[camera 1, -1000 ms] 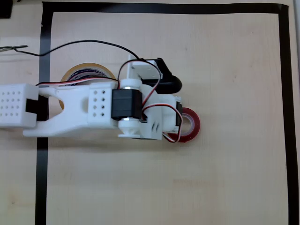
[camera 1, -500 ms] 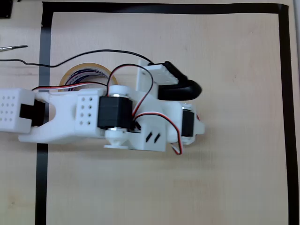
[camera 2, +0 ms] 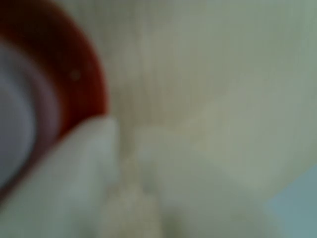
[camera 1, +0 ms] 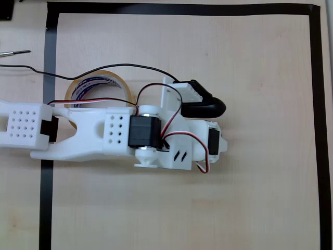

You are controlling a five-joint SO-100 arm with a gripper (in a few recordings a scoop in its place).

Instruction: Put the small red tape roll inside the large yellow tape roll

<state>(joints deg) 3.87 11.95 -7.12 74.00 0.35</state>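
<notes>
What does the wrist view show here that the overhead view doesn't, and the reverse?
Wrist view alone: the small red tape roll very close at the left edge, its pale core beside it, with a blurred white finger against its rim; the gripper is shut, but not on it.

Overhead view alone: the large yellow tape roll half under the white arm, a black cable crossing above it, and the black tape border.

Both: the light wooden table.
</notes>
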